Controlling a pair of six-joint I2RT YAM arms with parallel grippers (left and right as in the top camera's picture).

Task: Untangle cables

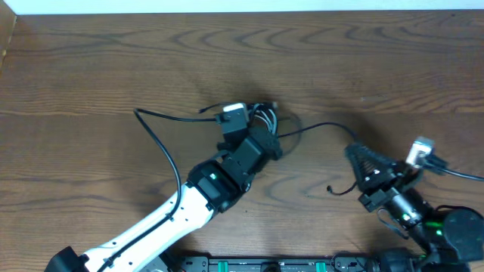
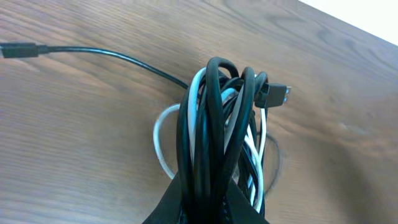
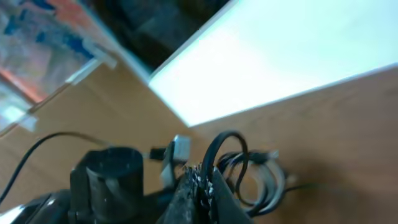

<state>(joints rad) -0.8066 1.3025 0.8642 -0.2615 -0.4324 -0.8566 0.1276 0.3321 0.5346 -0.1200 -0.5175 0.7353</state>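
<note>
We have open table (image 1: 76, 60) along the far side. The cables (image 1: 265, 121) sprawl between the left arm (image 1: 181, 204) and right arm (image 1: 412, 208), barring the middle.

A tangled bundle of thin black and white cords (image 2: 217, 124) rises from the left gripper (image 2: 208, 208), whose black fingers pinch it at the base. A small black plug (image 2: 273, 94) juts from the bundle's upper right. One black cord (image 2: 112, 57) runs left across the brown wooden table (image 2: 74, 155).

Legend: I can read no text, label, brand or number on the cables (image 2: 217, 137). The coloured printed surface (image 3: 37, 43) beyond the table's far edge, seen from my right wrist, is too blurred to read.
</note>
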